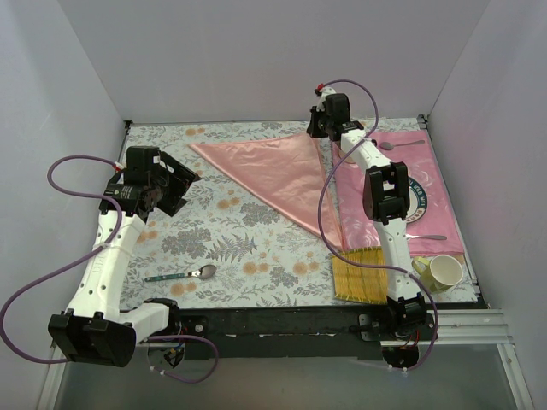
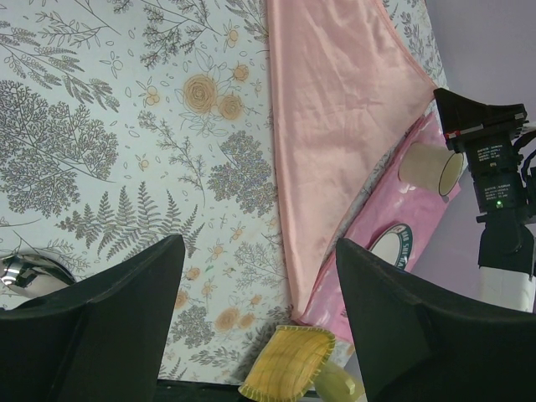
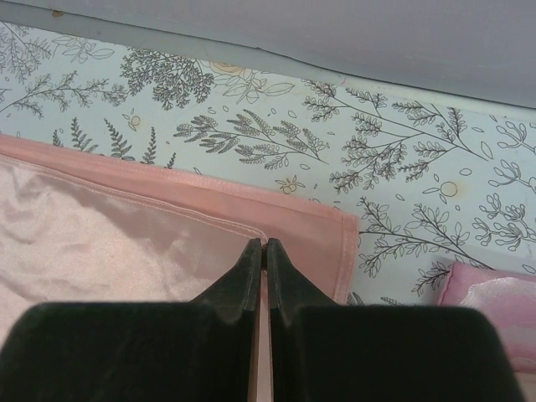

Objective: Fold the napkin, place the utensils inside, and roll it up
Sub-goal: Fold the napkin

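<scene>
On the left, the left gripper (image 2: 260,244) hangs above the floral tablecloth (image 1: 248,231) with its fingers spread wide, holding nothing. Near the front edge lies the teal-handled spoon (image 1: 182,275), well apart from the cloth. At centre, the napkin (image 1: 269,166) lies folded into a triangle, its long point aimed at the front right. At its far right corner, the right gripper (image 3: 265,244) has its fingers pressed together, tips on the top layer's corner. Whether cloth is caught between them cannot be told. To its right lies the deeper pink placemat (image 1: 440,184).

The fold looks nearly done. The top corner sits slightly inside the lower layer's hem, so it probably wants nudging outward until the hems meet. The fingers should likely open before lifting, or the slippery satin may drag and undo the fold.
</scene>
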